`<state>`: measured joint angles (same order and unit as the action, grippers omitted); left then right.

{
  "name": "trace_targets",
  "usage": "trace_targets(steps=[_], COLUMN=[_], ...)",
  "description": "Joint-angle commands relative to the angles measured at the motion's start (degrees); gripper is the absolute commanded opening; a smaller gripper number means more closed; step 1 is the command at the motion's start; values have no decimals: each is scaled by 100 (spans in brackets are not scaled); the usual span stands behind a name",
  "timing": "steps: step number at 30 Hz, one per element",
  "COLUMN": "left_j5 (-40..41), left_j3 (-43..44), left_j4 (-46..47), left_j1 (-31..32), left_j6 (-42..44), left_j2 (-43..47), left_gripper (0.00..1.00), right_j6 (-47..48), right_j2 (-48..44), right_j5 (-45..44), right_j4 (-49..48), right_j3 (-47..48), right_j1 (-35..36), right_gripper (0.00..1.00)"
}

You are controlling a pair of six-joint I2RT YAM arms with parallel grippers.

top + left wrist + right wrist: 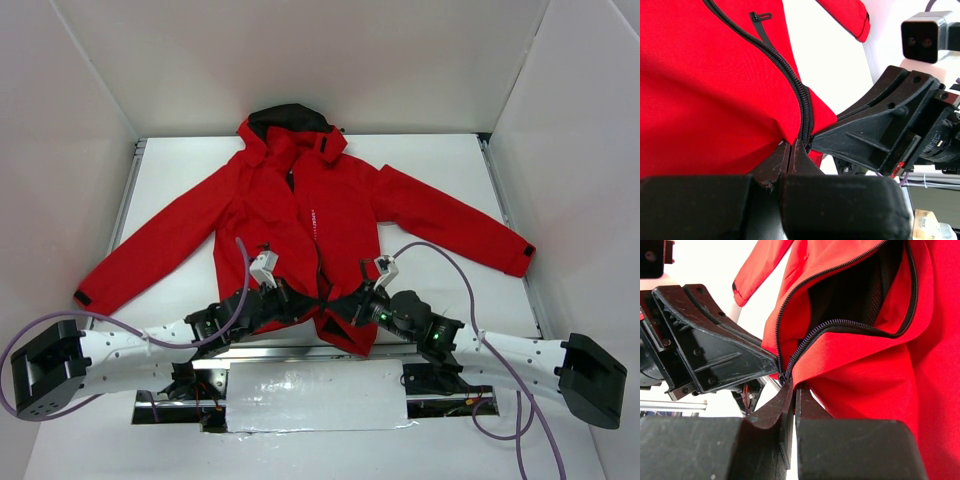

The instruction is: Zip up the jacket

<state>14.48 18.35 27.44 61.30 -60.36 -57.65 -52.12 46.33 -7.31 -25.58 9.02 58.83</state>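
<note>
Now pinching jacket (300,200) hem at 6 o'clock with left gripper (792,147) and right gripper (790,386), jaws closed tight on fabric, flanking zipper (316,228) base equally near; facing teeth running toward 12 o'clock.

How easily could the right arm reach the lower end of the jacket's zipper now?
Probably easily: the right gripper is shut on the jacket at the hem, right beside the lower end of the zipper. Nothing lies between; the left gripper only crowds the other side.
</note>
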Motion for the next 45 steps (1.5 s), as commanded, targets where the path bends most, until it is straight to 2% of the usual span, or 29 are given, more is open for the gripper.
trace_targets(steps=[1, 11, 16, 21, 30, 35, 40, 45], left_j5=[-24, -621, -797, -543, -288, -481, -929, -1254], left_j3=[-68, -261, -332, -367, -288, -499, -701, -719], left_j4=[402, 1087, 1131, 940, 473, 920, 1483, 1773], left_j1=[5, 5, 5, 5, 5, 5, 5, 5], left_j6=[-11, 331, 551, 718, 1272, 1325, 1342, 1395], left_j2=[113, 17, -97, -72, -62, 69, 113, -88], left_gripper=[0, 0, 0, 0, 0, 0, 0, 0], right_j6=[-27, 131, 219, 167, -62, 8, 44, 201], right_j2=[-1, 17, -194, -247, -106, 139, 359, 254], right_j5=[-201, -86, 115, 422, 870, 845, 959, 1652], right_j4=[-26, -368, -360, 9, 493, 519, 239, -604], right_j3=[320, 232, 241, 416, 856, 918, 778, 435], right_j1=[-29, -38, -283, -583, -601, -627, -890, -1338], right_gripper=[0, 0, 0, 0, 0, 0, 0, 0])
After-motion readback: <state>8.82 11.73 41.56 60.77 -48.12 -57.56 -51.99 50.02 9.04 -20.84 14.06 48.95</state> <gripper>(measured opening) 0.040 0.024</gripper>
